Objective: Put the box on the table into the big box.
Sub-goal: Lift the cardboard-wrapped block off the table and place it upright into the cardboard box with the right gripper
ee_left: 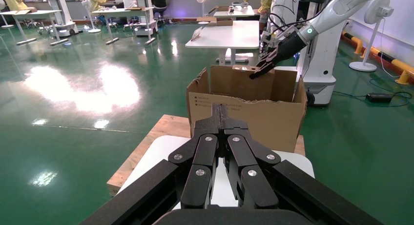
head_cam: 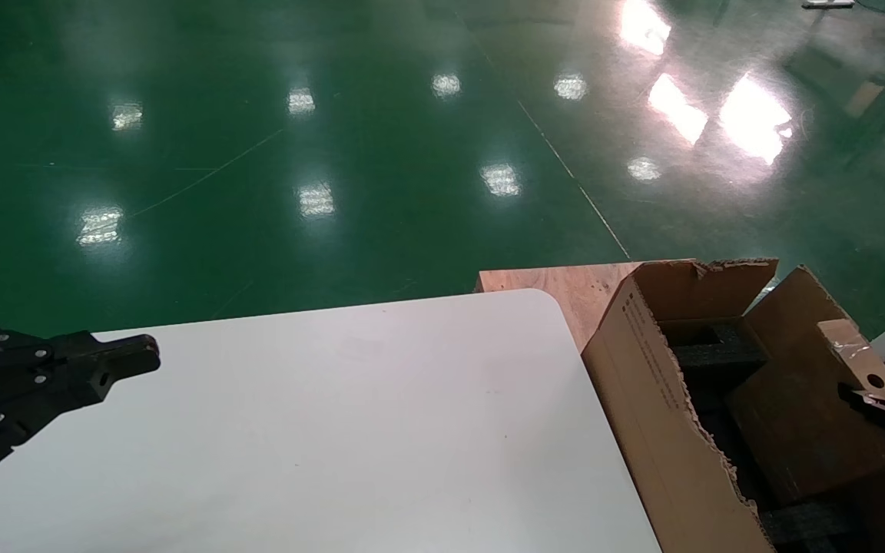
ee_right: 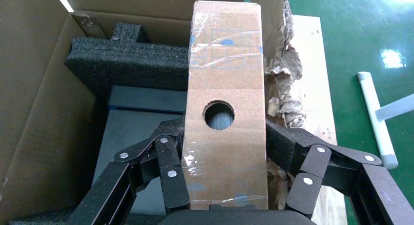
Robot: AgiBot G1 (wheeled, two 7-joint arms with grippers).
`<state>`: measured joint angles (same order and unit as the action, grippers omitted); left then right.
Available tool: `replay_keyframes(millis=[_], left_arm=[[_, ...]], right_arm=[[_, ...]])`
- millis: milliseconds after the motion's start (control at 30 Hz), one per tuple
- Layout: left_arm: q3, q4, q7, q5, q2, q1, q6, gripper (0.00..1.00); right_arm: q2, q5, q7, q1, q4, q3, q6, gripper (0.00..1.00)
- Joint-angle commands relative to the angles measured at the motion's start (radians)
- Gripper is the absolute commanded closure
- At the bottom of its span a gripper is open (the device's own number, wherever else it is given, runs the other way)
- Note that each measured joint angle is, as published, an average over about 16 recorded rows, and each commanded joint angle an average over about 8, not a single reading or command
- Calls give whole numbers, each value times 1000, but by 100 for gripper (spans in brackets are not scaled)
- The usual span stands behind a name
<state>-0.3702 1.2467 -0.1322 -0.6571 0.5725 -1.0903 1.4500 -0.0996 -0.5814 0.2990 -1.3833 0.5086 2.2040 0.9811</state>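
Box (ee_right: 225, 112) sat clamped between the right gripper's (ee_right: 225, 183) fingers, its long axis running away from the wrist, already up at the rim of the big box (head_cam: 654, 384) at the table's (head_cam: 335, 430) right edge, over black foam (ee_right: 122, 54). Judged, release was next. The left gripper (head_cam: 124, 365), fingers together, hovered idle over the table's left side.
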Motion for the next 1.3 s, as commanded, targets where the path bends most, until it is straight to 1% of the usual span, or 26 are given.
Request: replay_keyframes(millis=[33, 300, 533, 900, 933, 967, 1133, 1167, 1200, 1233, 1300], left_arm=[[0, 0, 0, 0, 0, 0, 0, 100], [0, 0, 0, 0, 0, 0, 0, 100], [0, 0, 0, 0, 0, 0, 0, 100], [0, 0, 0, 0, 0, 0, 0, 100], [0, 0, 0, 0, 0, 0, 0, 98], [0, 0, 0, 0, 0, 0, 0, 92], [0, 0, 0, 0, 0, 0, 0, 29], [0, 0, 0, 0, 0, 0, 0, 17], [0, 0, 0, 0, 0, 0, 0, 7], [0, 0, 0, 0, 0, 0, 0, 0], [0, 0, 0, 0, 0, 0, 0, 0]], right_arm=[[6, 14, -1, -12, 7, -2, -5, 100], [18, 67, -20, -46, 47, -7, -37, 100], [24, 103, -37, -65, 79, -8, -80, 100], [27, 125, -52, -65, 120, 0, -135, 100], [26, 125, -53, -64, 121, 1, -137, 100], [26, 124, -54, -62, 123, 2, -140, 100], [24, 119, -56, -56, 124, 6, -149, 100], [24, 117, -56, -54, 123, 7, -150, 97], [23, 116, -56, -53, 123, 7, -151, 89], [23, 114, -56, -52, 122, 8, -152, 77], [22, 112, -57, -49, 121, 9, -153, 52]])
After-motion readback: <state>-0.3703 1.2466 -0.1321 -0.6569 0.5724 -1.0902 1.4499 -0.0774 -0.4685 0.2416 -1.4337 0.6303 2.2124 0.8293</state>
